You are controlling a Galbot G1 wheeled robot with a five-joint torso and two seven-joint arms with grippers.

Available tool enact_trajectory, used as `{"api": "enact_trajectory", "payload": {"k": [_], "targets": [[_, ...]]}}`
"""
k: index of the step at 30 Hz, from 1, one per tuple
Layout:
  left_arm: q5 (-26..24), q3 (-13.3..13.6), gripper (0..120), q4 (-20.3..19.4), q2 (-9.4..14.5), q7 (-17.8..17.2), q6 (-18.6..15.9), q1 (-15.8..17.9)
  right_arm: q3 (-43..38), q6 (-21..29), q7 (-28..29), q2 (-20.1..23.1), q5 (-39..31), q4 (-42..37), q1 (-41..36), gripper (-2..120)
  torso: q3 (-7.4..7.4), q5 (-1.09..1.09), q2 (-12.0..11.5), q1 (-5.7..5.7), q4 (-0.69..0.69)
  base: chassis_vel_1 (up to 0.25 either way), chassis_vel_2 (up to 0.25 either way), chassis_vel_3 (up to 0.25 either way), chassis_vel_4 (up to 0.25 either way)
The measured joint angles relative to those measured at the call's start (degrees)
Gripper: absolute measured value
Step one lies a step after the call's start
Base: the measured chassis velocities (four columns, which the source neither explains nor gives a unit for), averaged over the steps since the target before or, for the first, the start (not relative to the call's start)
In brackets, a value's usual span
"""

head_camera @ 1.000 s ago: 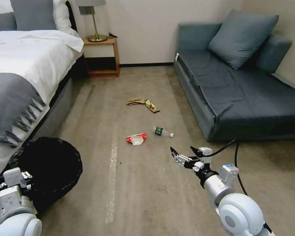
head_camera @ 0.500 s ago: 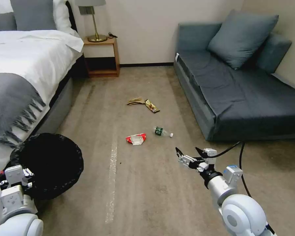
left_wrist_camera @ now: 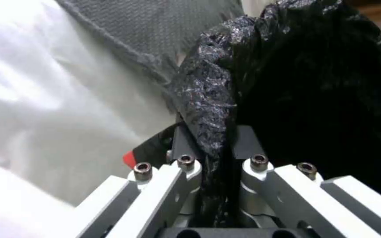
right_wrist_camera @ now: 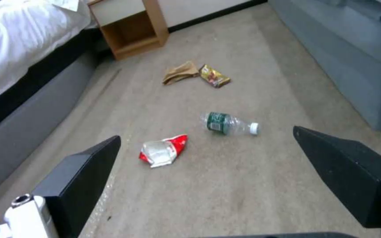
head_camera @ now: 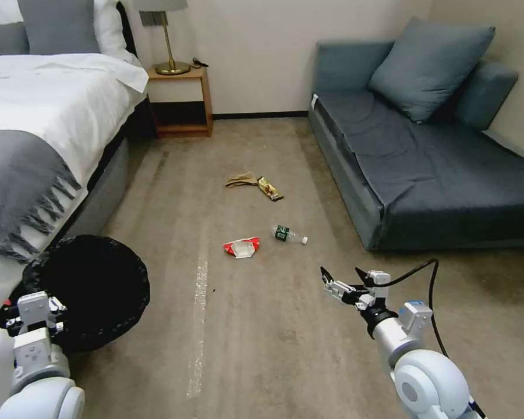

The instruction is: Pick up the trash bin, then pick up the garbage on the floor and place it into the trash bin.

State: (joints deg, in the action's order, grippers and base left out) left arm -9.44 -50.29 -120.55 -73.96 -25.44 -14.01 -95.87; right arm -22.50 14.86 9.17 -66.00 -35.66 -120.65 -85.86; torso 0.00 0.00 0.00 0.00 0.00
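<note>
The trash bin (head_camera: 90,288), a round black basket lined with a crinkly black bag, hangs tilted at the lower left beside the bed. My left gripper (left_wrist_camera: 215,145) is shut on its bag-covered rim (left_wrist_camera: 208,99). On the carpet ahead lies the garbage: a red-white wrapper (head_camera: 242,247), a clear bottle (head_camera: 289,234) with a green label, a gold-brown snack wrapper (head_camera: 270,188) and crumpled tan paper (head_camera: 241,179). My right gripper (head_camera: 342,276) hovers open above the floor, short of the bottle (right_wrist_camera: 228,123) and red-white wrapper (right_wrist_camera: 163,150).
A bed (head_camera: 35,128) with a grey throw runs along the left. A wooden nightstand (head_camera: 180,99) with a lamp stands at the back wall. A blue-grey sofa (head_camera: 431,151) lines the right. A strip of clear tape (head_camera: 198,314) marks the carpet.
The left arm has shifted the trash bin slightly up and to the right. The right gripper has drifted right and lower in the head view, still open.
</note>
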Motion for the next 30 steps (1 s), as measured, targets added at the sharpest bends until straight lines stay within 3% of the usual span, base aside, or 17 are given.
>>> {"api": "enact_trajectory", "payload": {"k": [30], "targets": [[-3.39,1.83,7,3.44,1.12,3.61,2.5,3.17,1.89,-0.57,-2.89,-0.78,2.27,1.01,0.88,100,0.0,0.0,0.0,0.0,0.0,-0.114,0.11,0.109,-0.109]]}}
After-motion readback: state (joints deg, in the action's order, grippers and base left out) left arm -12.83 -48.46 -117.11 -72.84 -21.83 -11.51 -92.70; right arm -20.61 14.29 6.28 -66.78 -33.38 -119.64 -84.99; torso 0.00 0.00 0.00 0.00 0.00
